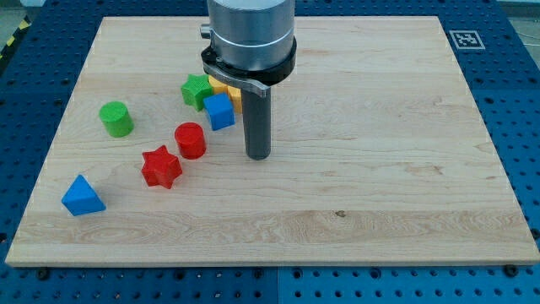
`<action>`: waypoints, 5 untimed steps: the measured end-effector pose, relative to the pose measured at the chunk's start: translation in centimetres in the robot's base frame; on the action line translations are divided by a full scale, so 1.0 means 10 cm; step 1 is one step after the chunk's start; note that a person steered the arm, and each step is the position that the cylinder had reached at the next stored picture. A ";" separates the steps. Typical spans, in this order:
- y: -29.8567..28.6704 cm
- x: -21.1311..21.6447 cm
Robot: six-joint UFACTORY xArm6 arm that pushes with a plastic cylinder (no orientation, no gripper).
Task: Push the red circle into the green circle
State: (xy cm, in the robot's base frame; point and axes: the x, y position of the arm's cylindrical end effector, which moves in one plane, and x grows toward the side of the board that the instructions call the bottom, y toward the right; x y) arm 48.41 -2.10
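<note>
Arm housing (251, 34) cut off by the view's top edge; only its lower grey cylinder and black collar show. Two yellow blocks partly hidden behind collar, rod and blue cube (219, 111), next to green star (197, 90), so shape can't be told. Whether those four touch or just overlap in view, can't tell. My tip (257, 156): contact with the wooden board (380, 169) not resolvable. Board's bottom corners run close to the frame edge. Marker tag (467, 39) at top right too small to read.
</note>
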 end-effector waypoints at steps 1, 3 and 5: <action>-0.05 0.00; -0.50 0.00; -0.88 -0.01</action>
State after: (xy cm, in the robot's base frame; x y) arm 48.32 -10.90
